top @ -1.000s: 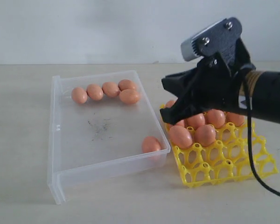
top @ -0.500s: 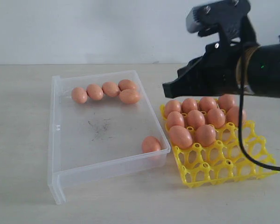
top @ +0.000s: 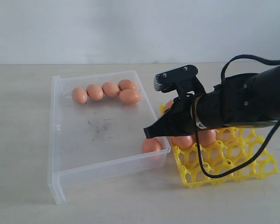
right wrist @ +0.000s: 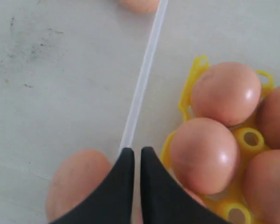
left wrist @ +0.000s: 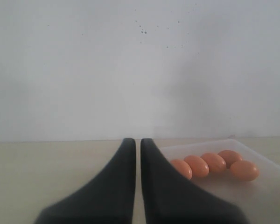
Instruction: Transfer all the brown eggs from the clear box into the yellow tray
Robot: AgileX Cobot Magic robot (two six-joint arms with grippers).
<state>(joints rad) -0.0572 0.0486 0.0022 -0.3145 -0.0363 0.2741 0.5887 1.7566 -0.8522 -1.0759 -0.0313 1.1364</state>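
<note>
One brown egg [top: 150, 145] sits near right in the clear box [top: 107, 169], five more far left; the yellow tray [top: 226, 169] beside it holds the rest; the right gripper [top: 148, 134], jaws shut and empty, has dropped from over the tray to that egg; likely the next pick.

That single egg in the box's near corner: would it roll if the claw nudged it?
Probably: the lone egg is smooth and oval on the flat floor of the clear box, though the wall beside it would likely stop it. The shell looks slippery and fragile; a hard squeeze might crack it.
</note>
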